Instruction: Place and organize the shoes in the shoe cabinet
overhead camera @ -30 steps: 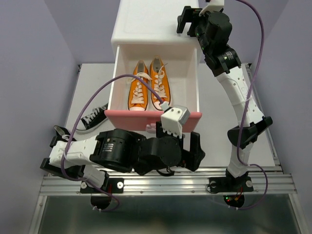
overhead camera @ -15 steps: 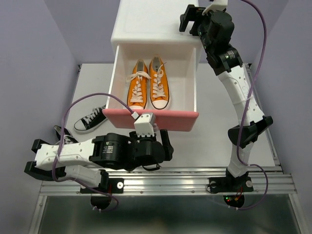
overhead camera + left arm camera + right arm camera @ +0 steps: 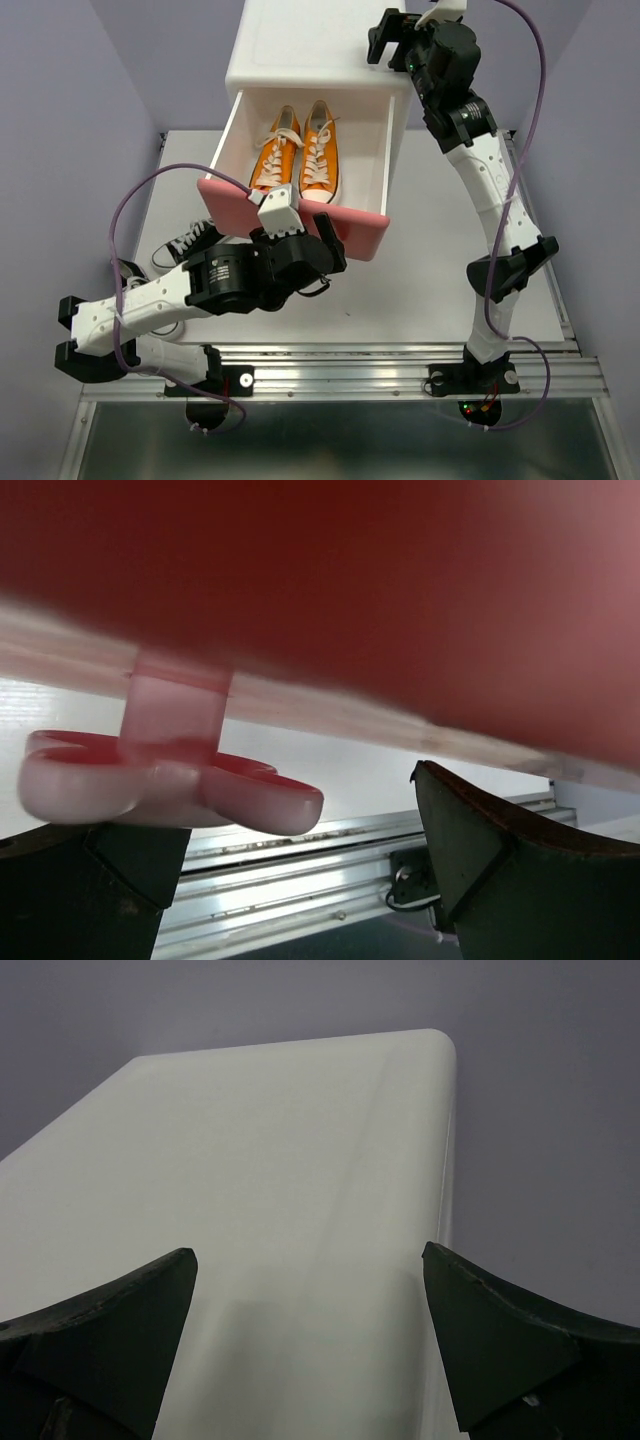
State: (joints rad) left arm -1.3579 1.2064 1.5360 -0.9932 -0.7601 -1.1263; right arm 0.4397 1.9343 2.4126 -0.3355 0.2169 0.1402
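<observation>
The left claw (image 3: 300,880), jaws apart, sits at the bunny knob (image 3: 170,780) of the open drawer (image 3: 355,235); the orange pair (image 3: 300,160) lies inside. The right claw (image 3: 310,1350), also apart, hovers above the shoe cabinet (image 3: 300,50).

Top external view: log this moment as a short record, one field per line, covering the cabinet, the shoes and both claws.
shoe cabinet: white, at the far side of the table
upper drawer: pulled out, sitting askew, pink front swung toward the left
orange shoes: pair side by side inside the drawer, toes toward the front
black shoe: one in plain view on the table, left of the drawer
left claw: open, under the drawer front at its knob
right claw: open, above the cabinet top
</observation>
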